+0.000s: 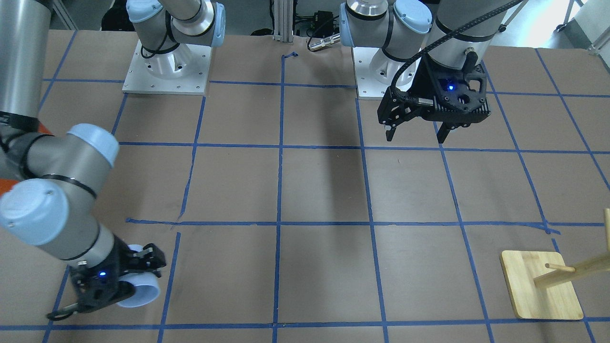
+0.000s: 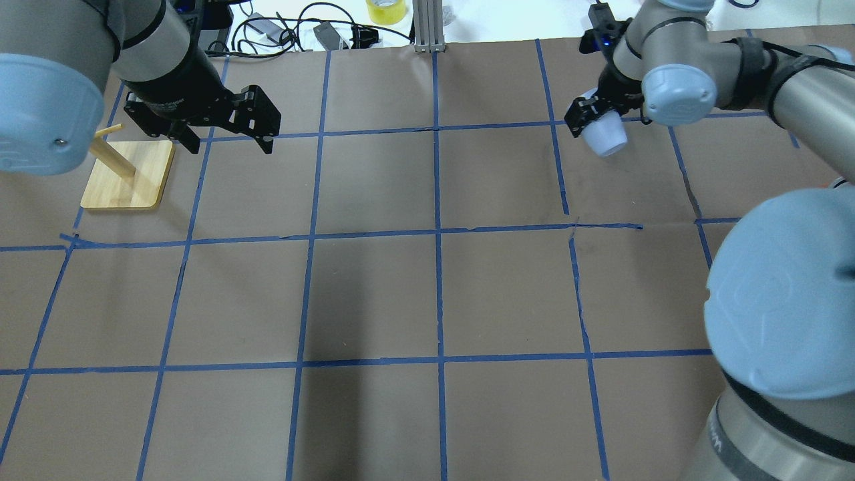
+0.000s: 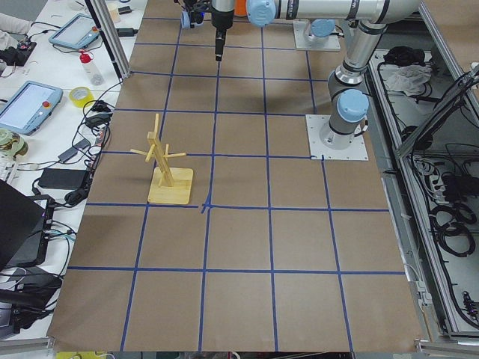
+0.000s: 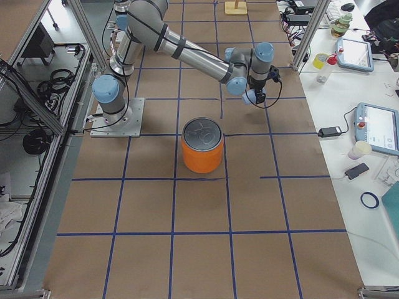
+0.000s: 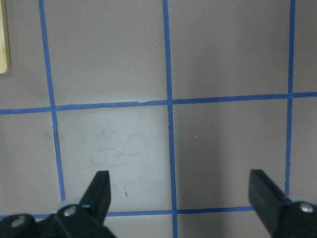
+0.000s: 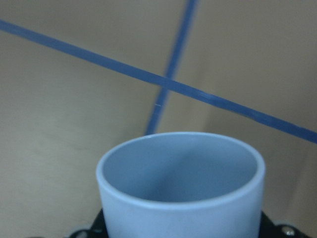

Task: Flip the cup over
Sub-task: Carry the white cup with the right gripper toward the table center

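overhead rearward | front opposite | sides endwise | wrists close | shared: table [image 1: 324, 190]

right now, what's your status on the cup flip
Right gripper shut on cup, cup tilted. Left gripper open, empty. Orange can, wooden rack stand apart from both.

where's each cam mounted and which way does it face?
Front-facing: across the table, faces the robot; right gripper grips the cup, left gripper open.
Overhead: behind shoulders, looking down; both arms, wooden rack.
Exterior left: left end; rack near, arms far.
Exterior right: right end; orange can, right arm.
Left wrist: down; open fingers.
Right wrist: cup's mouth.
Shared: cup, four views.
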Motion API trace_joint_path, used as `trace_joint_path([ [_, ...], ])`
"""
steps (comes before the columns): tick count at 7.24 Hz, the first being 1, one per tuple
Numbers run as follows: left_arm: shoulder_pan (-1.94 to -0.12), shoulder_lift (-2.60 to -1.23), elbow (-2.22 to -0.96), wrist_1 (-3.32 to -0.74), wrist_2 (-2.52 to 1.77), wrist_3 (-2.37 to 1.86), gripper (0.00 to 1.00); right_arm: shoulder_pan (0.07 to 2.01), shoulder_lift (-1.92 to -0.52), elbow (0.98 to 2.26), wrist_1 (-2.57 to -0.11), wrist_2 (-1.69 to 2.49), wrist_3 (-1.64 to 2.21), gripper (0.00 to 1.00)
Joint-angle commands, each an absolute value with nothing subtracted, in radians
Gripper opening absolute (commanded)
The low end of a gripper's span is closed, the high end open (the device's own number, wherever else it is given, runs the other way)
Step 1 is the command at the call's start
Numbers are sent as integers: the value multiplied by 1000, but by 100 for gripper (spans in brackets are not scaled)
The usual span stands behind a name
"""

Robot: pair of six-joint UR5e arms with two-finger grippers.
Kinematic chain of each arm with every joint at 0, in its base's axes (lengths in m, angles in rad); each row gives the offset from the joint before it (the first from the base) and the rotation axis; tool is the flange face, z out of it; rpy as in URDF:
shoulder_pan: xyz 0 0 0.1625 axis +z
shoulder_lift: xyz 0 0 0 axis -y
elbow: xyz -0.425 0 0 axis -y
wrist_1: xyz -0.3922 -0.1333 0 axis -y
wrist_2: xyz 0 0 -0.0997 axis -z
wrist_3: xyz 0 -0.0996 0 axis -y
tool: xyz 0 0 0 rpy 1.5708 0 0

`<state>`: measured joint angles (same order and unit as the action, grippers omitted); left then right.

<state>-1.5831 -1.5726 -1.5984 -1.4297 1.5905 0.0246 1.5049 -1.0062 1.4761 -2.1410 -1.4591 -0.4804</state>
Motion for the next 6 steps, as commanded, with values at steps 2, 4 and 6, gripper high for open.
trace_joint_path([
  [2,-1583,-1571,-1598,-1430,1591,25,100,1800,-976,1460,-2171,-1456,-553,48],
  [4,-1583,-1568,-1598,-1430,1591,25,100,1903,-947,1447,-2219,-1457,-660,48],
  [6,-1583,-1568,-1598,-1430,1591,25,100,1969,-905,1448,-2313,-1483,-880,49],
])
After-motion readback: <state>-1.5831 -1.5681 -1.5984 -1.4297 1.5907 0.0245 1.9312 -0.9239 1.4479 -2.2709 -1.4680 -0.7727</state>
